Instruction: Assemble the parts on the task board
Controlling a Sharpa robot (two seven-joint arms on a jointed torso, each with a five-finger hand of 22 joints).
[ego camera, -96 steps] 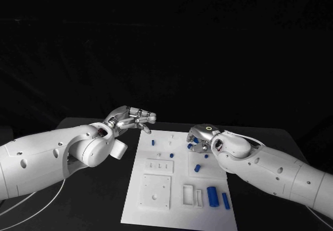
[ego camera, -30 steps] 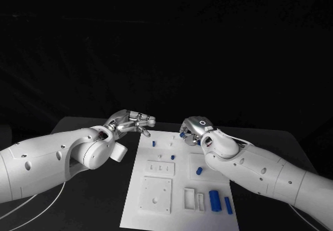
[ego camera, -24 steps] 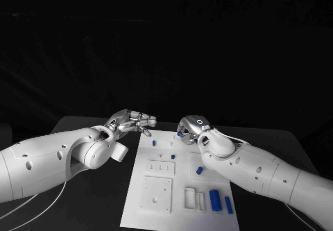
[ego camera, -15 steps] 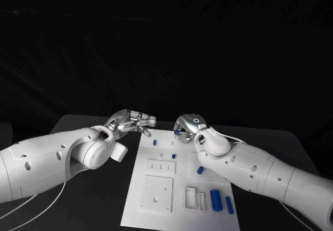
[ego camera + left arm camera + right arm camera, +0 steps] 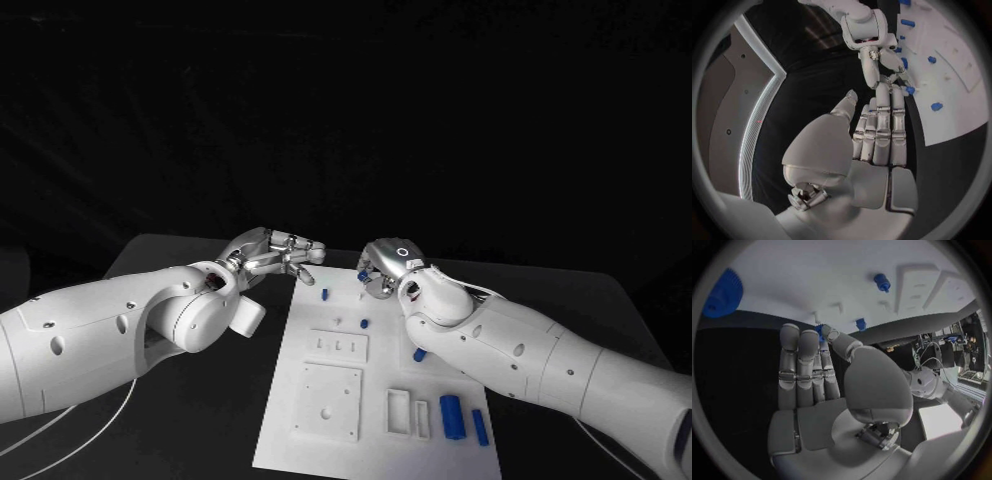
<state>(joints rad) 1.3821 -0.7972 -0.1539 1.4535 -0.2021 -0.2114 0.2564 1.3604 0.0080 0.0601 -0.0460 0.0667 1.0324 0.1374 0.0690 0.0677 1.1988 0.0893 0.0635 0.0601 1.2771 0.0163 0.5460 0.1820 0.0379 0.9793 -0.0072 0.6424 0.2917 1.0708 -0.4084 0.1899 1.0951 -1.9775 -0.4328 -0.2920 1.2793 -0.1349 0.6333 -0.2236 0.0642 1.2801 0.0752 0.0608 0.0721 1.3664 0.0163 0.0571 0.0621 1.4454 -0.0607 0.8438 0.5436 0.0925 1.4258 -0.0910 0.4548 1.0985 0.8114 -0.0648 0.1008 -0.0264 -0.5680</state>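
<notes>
Blue and small, the part in hand [image 5: 820, 331] is pinched between the thumb and fingertips of the right robot hand [image 5: 379, 268], which hangs over the far edge of the task board [image 5: 361, 450], close to the middle of that edge; the white board itself lies lengthwise down the middle of the counter [image 5: 577, 290]; on it a short blue peg [image 5: 326, 295] stands near the far left corner, a second peg [image 5: 366, 323] sits a little nearer along the middle, a third blue piece [image 5: 420, 354] lies by the right edge, and two long blue cylinders [image 5: 450, 415] rest side by side toward the near right corner, beside a pair of white slotted frames; a raised square plate [image 5: 329, 400] occupies the near left part. The left robot hand [image 5: 274, 250] hovers just off the board's far left corner, holding nothing, its fingers stretched out and the thumb held apart from them. The step in hand looks like carrying the pinched piece to a seat at the far end of the board; whether it already touches the board I cannot tell. The next move would call for lining the piece upright over its hole and lowering it straight, without letting it twist in so light a pinch or knocking the peg standing close by.
</notes>
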